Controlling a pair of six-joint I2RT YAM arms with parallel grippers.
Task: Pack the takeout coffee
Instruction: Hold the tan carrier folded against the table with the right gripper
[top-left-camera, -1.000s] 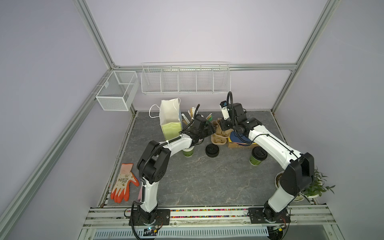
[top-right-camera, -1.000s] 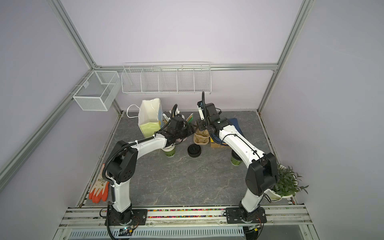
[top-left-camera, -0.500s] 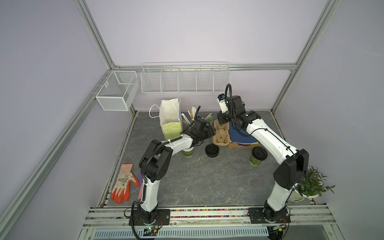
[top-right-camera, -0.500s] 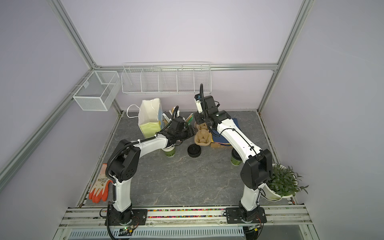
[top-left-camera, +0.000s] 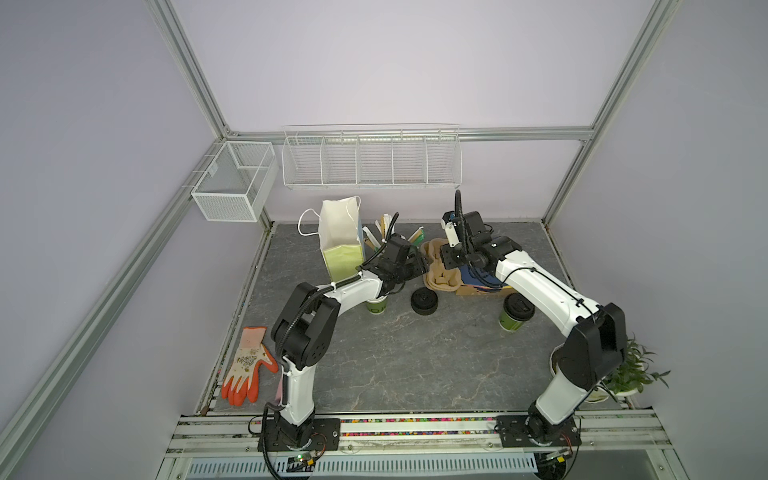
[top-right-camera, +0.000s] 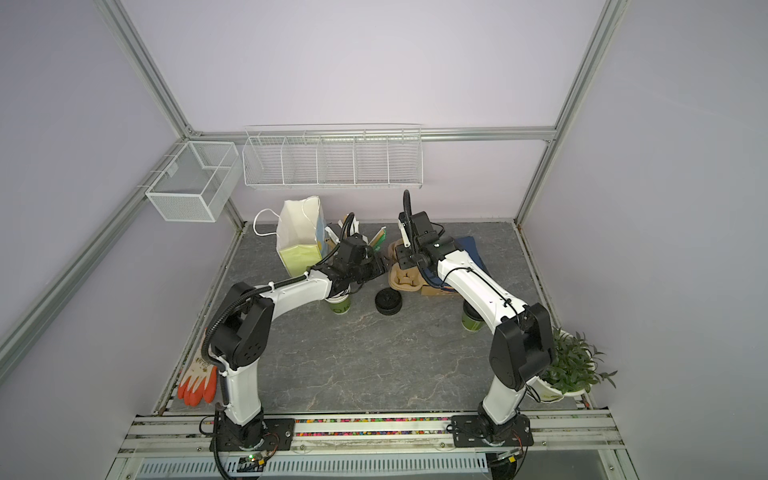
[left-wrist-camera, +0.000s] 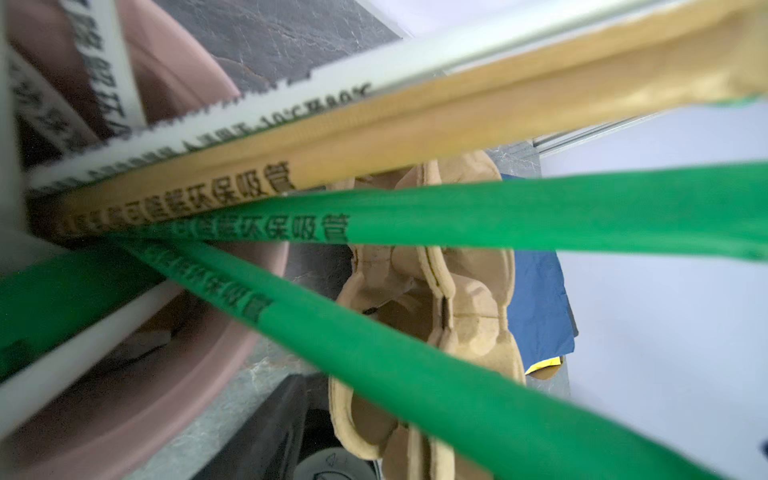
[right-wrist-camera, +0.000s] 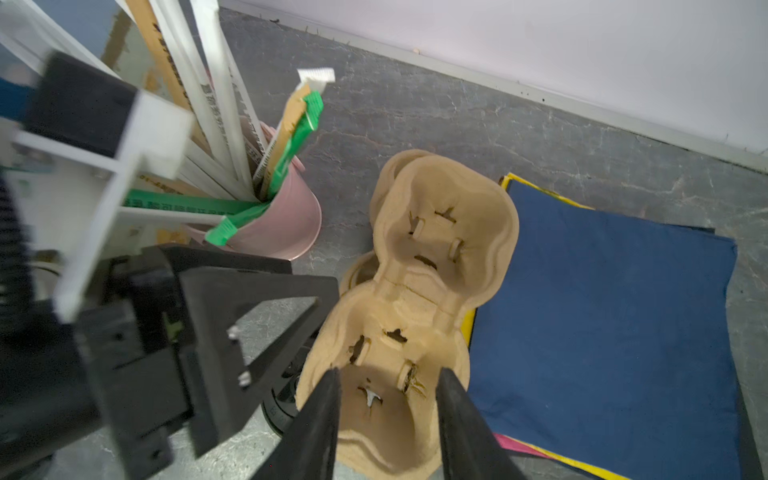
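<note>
- The takeout coffee (top-left-camera: 515, 312) stands upright on the table (top-left-camera: 395, 365), nearer than both grippers and gripped by neither.
- The right gripper (right-wrist-camera: 390, 376) hovers over the cardboard cup carrier (right-wrist-camera: 440, 249), jaws apart and empty.
- The left gripper (top-left-camera: 417, 266) sits at the carrier's edge; it is part open.
- Behind it, wrapped straws (right-wrist-camera: 224, 124) fill a pink cup (right-wrist-camera: 282, 224).

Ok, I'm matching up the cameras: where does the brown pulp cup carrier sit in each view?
Top view: pulp cup carrier, at the back, near the middle.
Top view: same place.
Left wrist: middle, behind the green straws.
Right wrist: middle, beyond the right gripper tips.
Shared landmark: blue cloth right beside it.
</note>
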